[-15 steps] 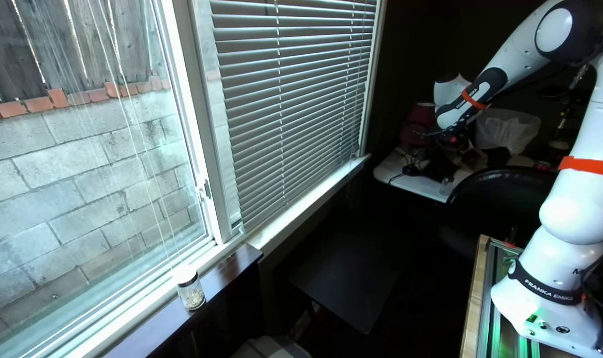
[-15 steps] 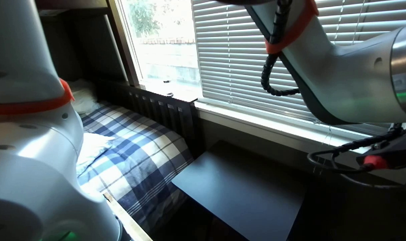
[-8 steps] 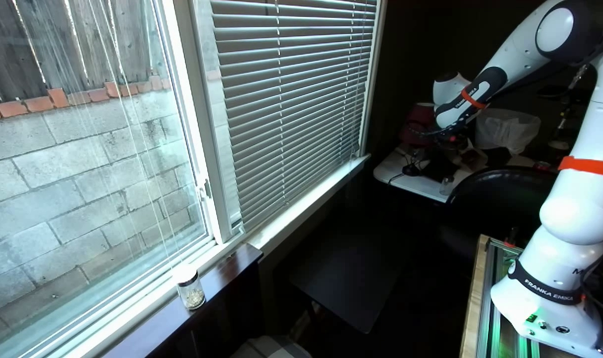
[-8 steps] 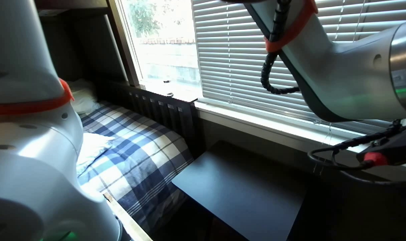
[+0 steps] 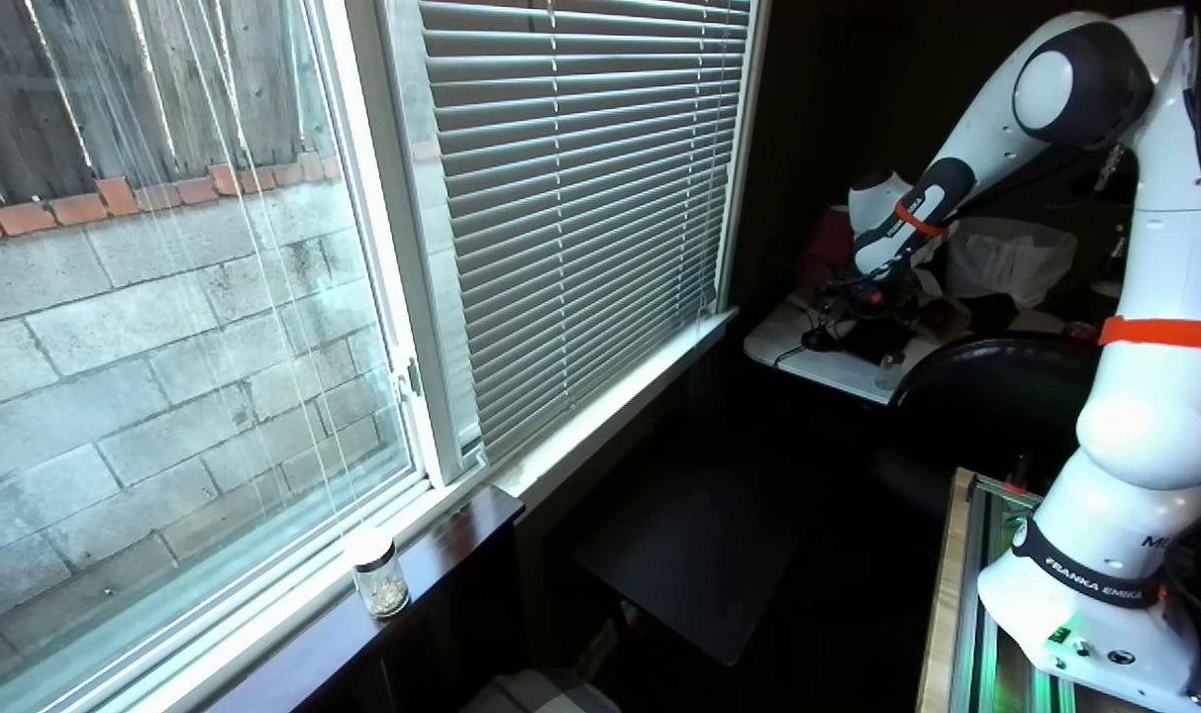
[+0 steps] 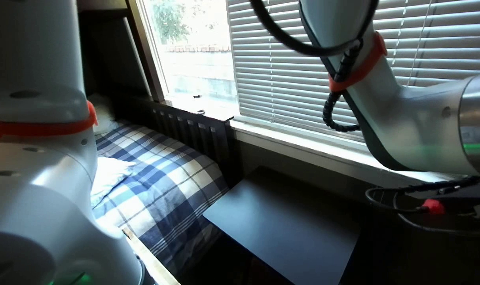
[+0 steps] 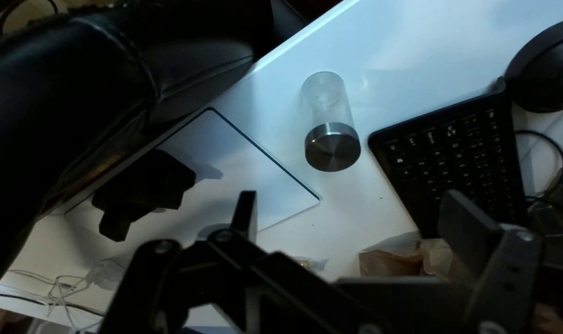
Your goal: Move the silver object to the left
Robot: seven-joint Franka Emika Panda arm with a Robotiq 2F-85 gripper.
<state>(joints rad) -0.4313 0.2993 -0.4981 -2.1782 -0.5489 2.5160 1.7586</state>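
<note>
Two fingers of the gripper [image 7: 351, 204]: standing well apart, holding nothing; closing too soon could be catching only air.
Silver-lidded jar [image 7: 331, 121]: standing, seemingly upright, on the white table [image 7: 402, 69] between keyboard [image 7: 453, 157] and pale panel [image 7: 235, 167]; I am reading it as the task's object.
Keyboard: one fingertip [image 7: 467, 225] is overlapping it in the wrist view, so a low approach could be hitting keys.
Lid [image 7: 332, 150]: its smooth metal could be slipping under an off-centre squeeze.
Glass body [image 7: 327, 95]: a sideways nudge could be toppling it.
Panel edge: could be snagging a jar dragged that way.
</note>
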